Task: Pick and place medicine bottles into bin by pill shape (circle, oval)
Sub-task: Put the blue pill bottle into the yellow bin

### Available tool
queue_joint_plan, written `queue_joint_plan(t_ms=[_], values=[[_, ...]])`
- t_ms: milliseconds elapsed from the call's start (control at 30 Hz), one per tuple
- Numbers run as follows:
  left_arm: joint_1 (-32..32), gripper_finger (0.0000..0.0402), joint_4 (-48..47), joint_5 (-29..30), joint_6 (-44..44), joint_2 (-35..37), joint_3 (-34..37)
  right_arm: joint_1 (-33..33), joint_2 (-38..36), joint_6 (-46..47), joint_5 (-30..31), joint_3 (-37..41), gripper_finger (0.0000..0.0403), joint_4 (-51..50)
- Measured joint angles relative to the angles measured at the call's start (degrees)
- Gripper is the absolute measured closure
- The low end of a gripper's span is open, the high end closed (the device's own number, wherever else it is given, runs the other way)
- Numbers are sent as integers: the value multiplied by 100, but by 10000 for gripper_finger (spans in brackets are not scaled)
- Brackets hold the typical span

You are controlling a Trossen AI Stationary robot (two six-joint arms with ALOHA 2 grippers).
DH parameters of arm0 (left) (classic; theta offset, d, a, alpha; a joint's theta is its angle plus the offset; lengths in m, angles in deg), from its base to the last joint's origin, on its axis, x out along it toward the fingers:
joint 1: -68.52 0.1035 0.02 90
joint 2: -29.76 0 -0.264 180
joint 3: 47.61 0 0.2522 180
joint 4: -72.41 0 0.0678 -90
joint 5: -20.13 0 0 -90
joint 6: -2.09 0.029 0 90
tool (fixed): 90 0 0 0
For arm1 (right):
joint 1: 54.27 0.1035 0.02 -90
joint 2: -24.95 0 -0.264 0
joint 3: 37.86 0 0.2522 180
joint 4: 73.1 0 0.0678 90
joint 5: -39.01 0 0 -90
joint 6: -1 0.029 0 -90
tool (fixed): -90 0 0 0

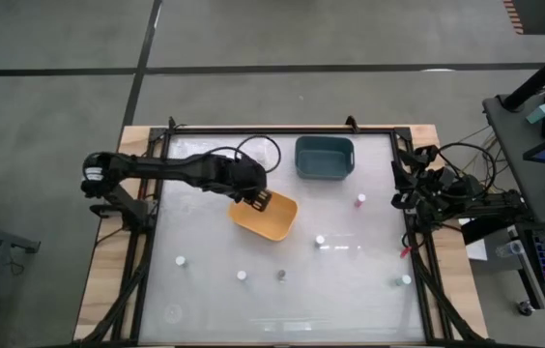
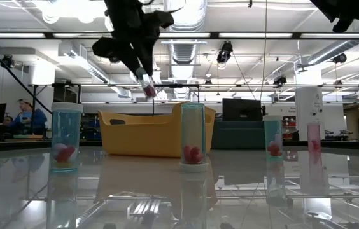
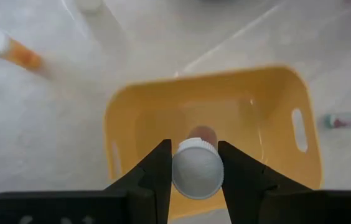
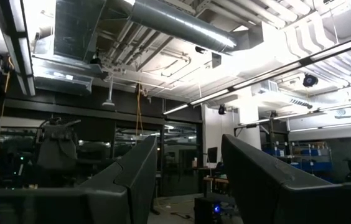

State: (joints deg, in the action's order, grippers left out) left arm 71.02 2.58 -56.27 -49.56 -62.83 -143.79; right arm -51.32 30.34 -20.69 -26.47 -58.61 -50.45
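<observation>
My left gripper point(image 1: 258, 201) is over the orange-yellow tub point(image 1: 271, 220) near the table's middle and is shut on a small clear bottle point(image 3: 197, 173) with a white cap and reddish pills. The low view shows this bottle point(image 2: 147, 86) tilted, clear above the tub point(image 2: 157, 133). The dark teal tub point(image 1: 325, 158) stands on the table farther back. Several other small bottles stand upright on the table, such as one point(image 1: 320, 239) to the right of the yellow tub. My right gripper point(image 1: 403, 188) waits at the table's right edge, open and empty; its wrist view point(image 4: 188, 140) looks up into the room. My left gripper pinches the bottle by its white cap end point(image 3: 177, 171), one finger on each side. The fingers come from above, slanting down. The bottle hangs tilted below the fingers, pill end point(image 2: 149, 91) lowest, lifted clear above the inside of the yellow tub point(image 3: 163, 118).
Loose bottles stand near the front at the left point(image 1: 180, 260), the middle point(image 1: 242, 275) point(image 1: 281, 275) and the right point(image 1: 406, 280), and one stands at the right point(image 1: 360, 200). A black frame runs around the table point(image 1: 157, 242). A person sits far off in the room point(image 2: 27, 117).
</observation>
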Motion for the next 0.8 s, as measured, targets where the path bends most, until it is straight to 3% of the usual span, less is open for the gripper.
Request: queue_joint_plan(t_ms=[467, 800], values=[[-19, 311, -500, -134, 1171, -1370, -1148, 1, 0, -51, 19, 0, 232, -2], [-165, 304, -492, 327, 1805, -1850, -988, 1, 0, -105, 19, 0, 232, -9]])
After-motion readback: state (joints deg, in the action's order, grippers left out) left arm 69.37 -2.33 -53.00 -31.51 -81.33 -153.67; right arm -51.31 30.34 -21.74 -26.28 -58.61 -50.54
